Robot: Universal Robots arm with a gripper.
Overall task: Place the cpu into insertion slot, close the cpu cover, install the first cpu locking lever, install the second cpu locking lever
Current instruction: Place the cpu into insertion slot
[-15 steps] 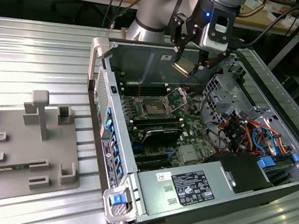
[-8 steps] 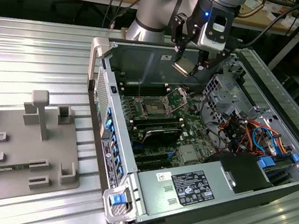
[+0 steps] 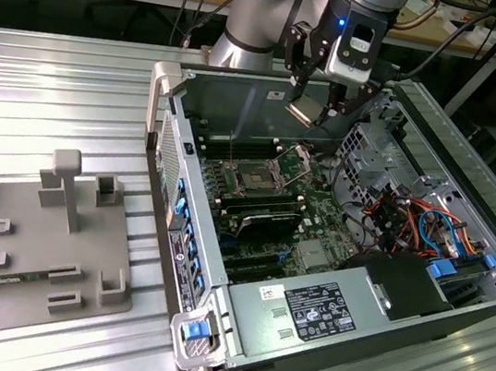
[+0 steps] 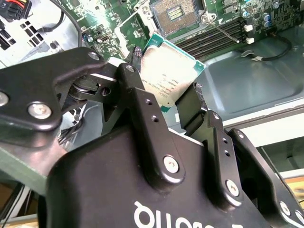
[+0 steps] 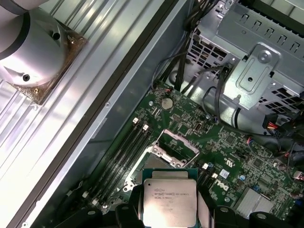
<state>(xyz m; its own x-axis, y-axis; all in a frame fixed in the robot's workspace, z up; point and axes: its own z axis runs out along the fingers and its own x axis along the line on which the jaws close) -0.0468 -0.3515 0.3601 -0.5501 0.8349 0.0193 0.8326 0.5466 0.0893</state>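
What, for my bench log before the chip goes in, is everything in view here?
square metal cpu chip: 1, silver-grey with green edge, held above the motherboard.
square insertion slot: 1, dark with silver rim, empty, on the motherboard.
thin metal cpu cover frame: 1, silver, raised open at the slot.
motherboard: 1, green, inside the case.
long memory slots: several, black, beside the slot.
metal computer case: 1, grey, open, on the table.
labelled box: 1, grey with white label, inside the case.
plastic fixture tray: 1, grey, exterior view's left.
ribbed metal table: 1, silver, under everything.
robot arm: 1, silver with blue cap, beyond the case.
gripper: 1, black, shut on the cpu chip.
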